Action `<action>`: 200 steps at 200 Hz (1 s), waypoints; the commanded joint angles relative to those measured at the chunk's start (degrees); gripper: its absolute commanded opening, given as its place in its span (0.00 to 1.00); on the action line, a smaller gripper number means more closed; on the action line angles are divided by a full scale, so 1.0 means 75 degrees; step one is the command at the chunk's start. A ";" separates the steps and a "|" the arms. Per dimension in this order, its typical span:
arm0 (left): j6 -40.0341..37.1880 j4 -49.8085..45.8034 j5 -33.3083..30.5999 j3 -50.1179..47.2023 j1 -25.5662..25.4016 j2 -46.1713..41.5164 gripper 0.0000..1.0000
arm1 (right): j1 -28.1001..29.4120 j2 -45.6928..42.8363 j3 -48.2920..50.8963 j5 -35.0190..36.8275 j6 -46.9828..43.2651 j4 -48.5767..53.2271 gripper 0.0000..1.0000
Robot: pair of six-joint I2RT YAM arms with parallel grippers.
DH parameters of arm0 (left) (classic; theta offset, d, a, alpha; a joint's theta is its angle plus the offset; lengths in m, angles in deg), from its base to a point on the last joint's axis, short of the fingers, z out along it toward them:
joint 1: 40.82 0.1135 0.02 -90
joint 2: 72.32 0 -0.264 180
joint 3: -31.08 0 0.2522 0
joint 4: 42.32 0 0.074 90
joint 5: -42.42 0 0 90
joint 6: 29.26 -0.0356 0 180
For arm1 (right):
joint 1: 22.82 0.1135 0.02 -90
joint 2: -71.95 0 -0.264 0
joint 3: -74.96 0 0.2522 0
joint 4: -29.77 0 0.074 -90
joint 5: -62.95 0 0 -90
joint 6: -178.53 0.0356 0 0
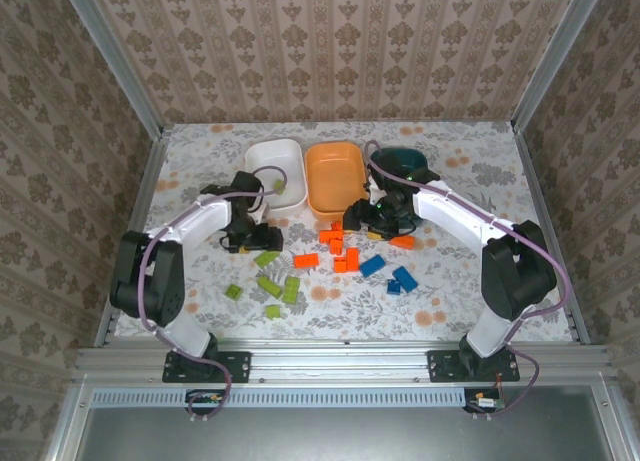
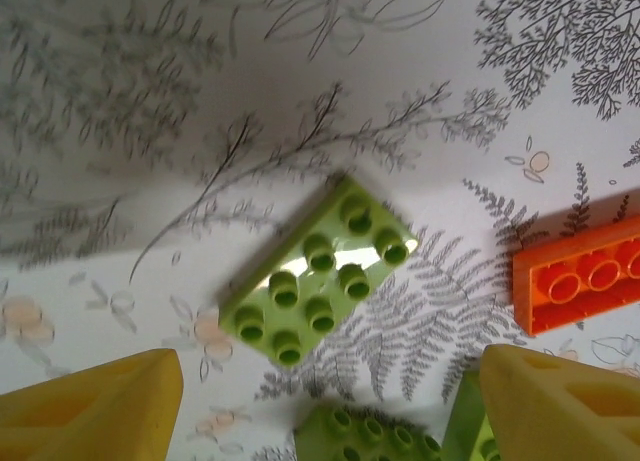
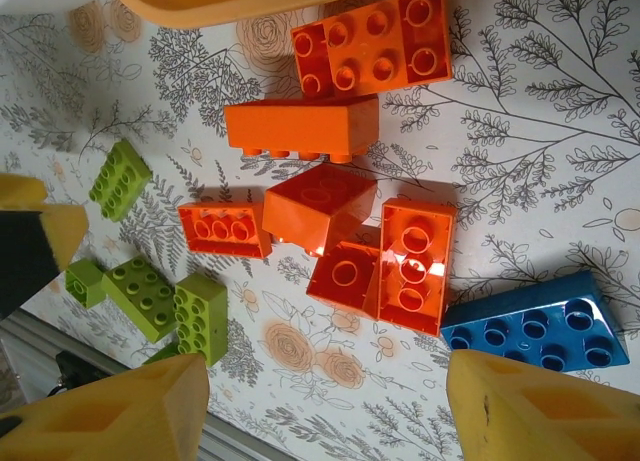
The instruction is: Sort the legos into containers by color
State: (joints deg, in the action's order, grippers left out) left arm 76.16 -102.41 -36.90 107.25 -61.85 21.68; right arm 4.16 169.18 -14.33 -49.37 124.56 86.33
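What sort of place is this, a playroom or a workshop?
Probably a robot test booth: left arm and right arm bolted to a metal rail, patterned walls boxing in the table, bricks and tubs set out.

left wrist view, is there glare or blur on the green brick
Left wrist: a bright glare patch sits between the studs of the green brick, which is fairly sharp; the tablecloth upper left is blurry and shadowed. Right wrist: small glints on an orange brick.

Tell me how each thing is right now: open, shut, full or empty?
Left gripper: open, empty.
Right gripper: open, empty.
White tub: upright, something green inside.
Orange tub: upright, looks empty.
Teal tub: upright, inside too dark to tell.
Bricks: loose on the table, unsorted.
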 commanded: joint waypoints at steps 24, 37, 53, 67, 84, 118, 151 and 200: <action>-0.1641 -0.0183 -0.0096 0.0630 -0.0192 0.0802 0.76 | -0.0010 -0.0299 0.0180 0.0035 0.0247 -0.0117 0.66; -0.1887 -0.0241 -0.0118 0.0669 -0.0279 0.0964 0.74 | -0.0015 -0.0300 0.0164 0.0035 0.0207 -0.0085 0.65; -0.2060 -0.0315 -0.0179 0.0676 -0.0386 0.1110 0.72 | -0.0046 -0.0270 0.0104 0.0075 0.0079 0.0039 0.66; -0.2143 -0.0320 -0.0222 0.0620 -0.0437 0.1172 0.71 | -0.0059 -0.0278 0.0108 0.0137 0.0040 0.0083 0.66; -0.2213 -0.0356 -0.0273 0.0566 -0.0465 0.1222 0.71 | -0.0070 -0.0322 0.0190 0.0162 0.0068 0.0041 0.66; -0.2280 -0.0354 -0.0333 0.0356 -0.0502 0.1231 0.69 | -0.0070 -0.0416 0.0413 0.0147 0.0130 -0.0047 0.66; -0.2165 -0.0254 -0.0453 0.0181 -0.0557 0.1352 0.64 | -0.0070 -0.0529 0.0484 0.0157 0.0194 -0.0109 0.66; -0.1976 -0.0337 -0.0802 0.0171 -0.0790 0.1600 0.52 | -0.0070 -0.0686 0.0680 0.0198 0.0246 -0.0185 0.67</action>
State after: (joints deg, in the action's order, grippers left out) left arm 60.95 -103.42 -41.20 109.31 -65.98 31.36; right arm 3.90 166.14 -10.72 -48.70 125.24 85.41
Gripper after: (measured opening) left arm 0.552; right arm 0.666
